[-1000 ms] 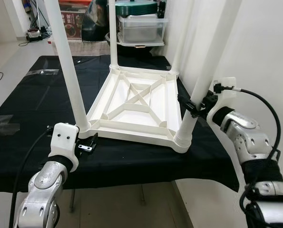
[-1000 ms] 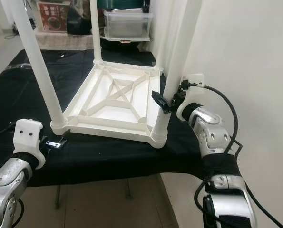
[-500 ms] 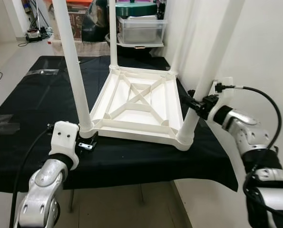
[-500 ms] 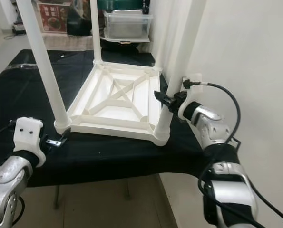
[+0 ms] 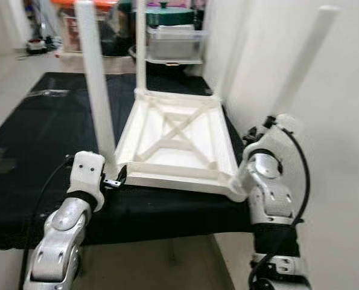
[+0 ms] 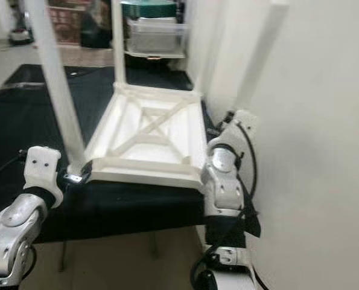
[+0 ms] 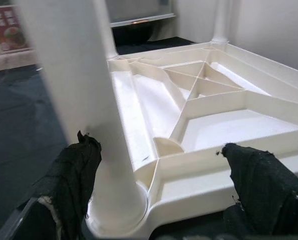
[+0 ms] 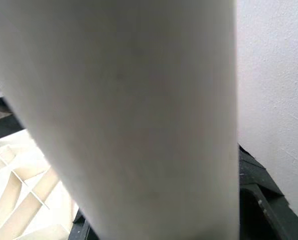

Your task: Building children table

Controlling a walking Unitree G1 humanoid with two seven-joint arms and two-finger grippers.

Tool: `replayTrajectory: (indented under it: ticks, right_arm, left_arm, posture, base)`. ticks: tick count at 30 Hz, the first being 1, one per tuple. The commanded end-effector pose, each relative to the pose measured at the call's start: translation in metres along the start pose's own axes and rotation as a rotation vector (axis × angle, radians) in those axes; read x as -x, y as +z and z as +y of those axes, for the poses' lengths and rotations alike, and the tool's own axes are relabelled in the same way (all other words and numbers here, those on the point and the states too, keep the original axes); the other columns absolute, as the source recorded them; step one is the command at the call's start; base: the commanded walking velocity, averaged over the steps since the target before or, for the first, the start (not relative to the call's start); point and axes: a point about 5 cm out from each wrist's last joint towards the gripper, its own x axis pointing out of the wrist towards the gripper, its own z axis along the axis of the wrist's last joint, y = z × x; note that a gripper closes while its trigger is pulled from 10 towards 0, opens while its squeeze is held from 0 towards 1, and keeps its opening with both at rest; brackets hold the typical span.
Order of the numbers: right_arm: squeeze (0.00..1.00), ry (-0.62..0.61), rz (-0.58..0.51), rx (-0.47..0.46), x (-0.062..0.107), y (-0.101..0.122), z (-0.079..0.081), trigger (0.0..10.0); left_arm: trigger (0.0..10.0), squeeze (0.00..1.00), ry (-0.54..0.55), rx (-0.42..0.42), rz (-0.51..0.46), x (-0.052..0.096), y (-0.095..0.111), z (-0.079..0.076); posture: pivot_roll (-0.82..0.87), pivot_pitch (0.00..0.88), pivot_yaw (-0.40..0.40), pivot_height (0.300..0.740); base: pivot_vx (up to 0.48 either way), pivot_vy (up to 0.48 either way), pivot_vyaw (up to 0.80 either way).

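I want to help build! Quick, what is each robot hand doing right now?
Left end effector: open, its fingers astride the near left table leg, not gripping it.
Right end effector: against the near right table leg; grip cannot be told.

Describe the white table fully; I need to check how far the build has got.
The table is white plastic and lies upside down on a black cloth, its ribbed underside with a diagonal cross brace facing up. Round legs stand at its corners; the near right leg leans outward toward the wall. The left claw is open, its fingers either side of the near left leg at its socket. The right claw is at the leaning leg's base, where the right wrist view shows the leg close up.
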Motion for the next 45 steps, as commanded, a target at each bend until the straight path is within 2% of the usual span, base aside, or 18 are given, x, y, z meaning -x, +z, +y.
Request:
replayTrajectory:
  ticks: [1,3,4,7,8,9,10,11,14,24,32,33,36,37,42,43,44,45]
  right_arm:
    - [0.00,0.086,0.163,0.031,-0.002,-0.029,0.009,7.1]
    - [0.00,0.086,0.163,0.031,-0.002,-0.029,0.009,7.1]
    - [0.00,0.149,0.158,0.031,-0.004,-0.025,0.015,10.0]
    - [0.08,0.146,0.152,0.030,-0.002,-0.021,0.015,10.0]
    - [1.00,0.193,0.150,-0.007,0.000,-0.016,0.017,10.0]
    - [0.89,0.275,0.110,-0.025,0.002,-0.007,0.020,10.0]
    - [0.89,0.275,0.110,-0.025,0.002,-0.007,0.020,10.0]
    - [0.00,0.387,0.073,-0.048,0.002,0.001,0.022,10.0]
    - [0.00,0.679,0.033,-0.021,-0.004,0.007,0.014,10.0]
    - [0.00,0.825,0.018,0.164,-0.018,-0.002,-0.004,10.0]
    - [0.00,1.024,-0.026,0.241,-0.024,0.005,-0.013,9.4]
    - [0.00,1.032,-0.036,0.262,-0.027,0.008,-0.017,4.7]
    - [0.00,1.040,-0.042,0.276,-0.030,0.010,-0.021,4.7]
    - [0.00,1.020,-0.028,0.278,-0.034,0.010,-0.025,0.0]
    - [0.00,0.878,-0.018,0.281,-0.046,0.011,-0.035,0.0]
    - [0.00,0.716,0.006,0.279,-0.053,0.007,-0.041,0.0]
    - [0.00,0.716,0.006,0.279,-0.053,0.007,-0.041,0.0]
    - [0.00,0.429,0.037,0.238,-0.060,0.000,-0.053,0.0]
  left_arm:
    - [10.0,0.00,0.009,0.017,0.022,-0.002,-0.006,-0.001]
    - [10.0,0.00,0.009,0.017,0.022,-0.002,-0.006,-0.001]
    - [10.0,0.00,0.013,0.025,0.024,-0.002,-0.007,-0.001]
    - [10.0,0.00,0.015,0.029,0.025,-0.001,-0.008,-0.002]
    - [10.0,0.00,0.016,0.030,0.025,-0.001,-0.008,-0.002]
    - [10.0,0.00,0.016,0.029,0.025,-0.002,-0.008,-0.002]
    - [10.0,0.00,0.016,0.029,0.025,-0.002,-0.008,-0.002]
    - [10.0,0.00,0.016,0.029,0.025,-0.002,-0.009,-0.002]
    - [10.0,0.00,0.022,0.039,0.014,0.000,-0.006,0.003]
    - [10.0,0.00,0.087,-0.012,-0.005,0.007,0.001,0.031]
    - [10.0,0.00,0.074,-0.018,-0.009,0.007,0.001,0.029]
    - [10.0,0.00,0.072,-0.018,-0.011,0.007,0.001,0.029]
    - [10.0,0.00,0.071,-0.018,-0.011,0.007,0.001,0.029]
    - [10.0,0.00,0.071,-0.018,-0.012,0.007,0.001,0.029]
    - [10.0,0.00,0.069,-0.018,-0.013,0.008,0.001,0.029]
    - [10.0,0.00,0.068,-0.018,-0.013,0.009,0.000,0.029]
    - [10.0,0.00,0.068,-0.018,-0.013,0.009,0.000,0.029]
    - [10.0,0.00,0.067,-0.019,-0.013,0.009,0.000,0.029]
  posture:
    - [0.02,0.000,-0.092,0.740]
    - [0.02,0.000,-0.092,0.740]
    - [0.02,0.000,-0.095,0.740]
    - [0.02,0.000,-0.095,0.740]
    - [0.02,0.000,-0.094,0.740]
    - [0.02,0.000,-0.091,0.740]
    - [0.02,0.000,-0.091,0.740]
    - [0.03,0.000,-0.091,0.740]
    - [0.03,0.000,-0.094,0.740]
    - [0.05,0.000,-0.095,0.740]
    - [0.06,0.000,-0.095,0.740]
    - [0.06,0.000,-0.097,0.740]
    - [0.06,0.000,-0.097,0.740]
    - [0.06,0.000,-0.099,0.740]
    - [0.05,0.000,-0.099,0.740]
    - [0.05,0.000,-0.100,0.740]
    - [0.05,0.000,-0.100,0.740]
    - [0.05,0.000,-0.100,0.740]
  base:
    - [0.000,0.000,0.00]
    - [0.000,0.000,0.00]
    - [0.000,0.000,0.00]
    - [0.000,0.000,0.00]
    - [0.000,0.000,0.00]
    - [0.000,0.000,0.00]
    - [0.000,0.000,0.00]
    - [0.000,0.000,0.00]
    - [0.000,0.000,0.00]
    - [0.000,0.000,0.00]
    - [0.000,0.000,0.00]
    - [0.000,0.000,0.00]
    - [0.000,0.000,0.00]
    - [0.000,0.000,0.00]
    - [0.000,0.000,0.00]
    - [0.000,0.000,0.00]
    - [0.000,0.000,0.00]
    - [0.000,0.000,0.00]
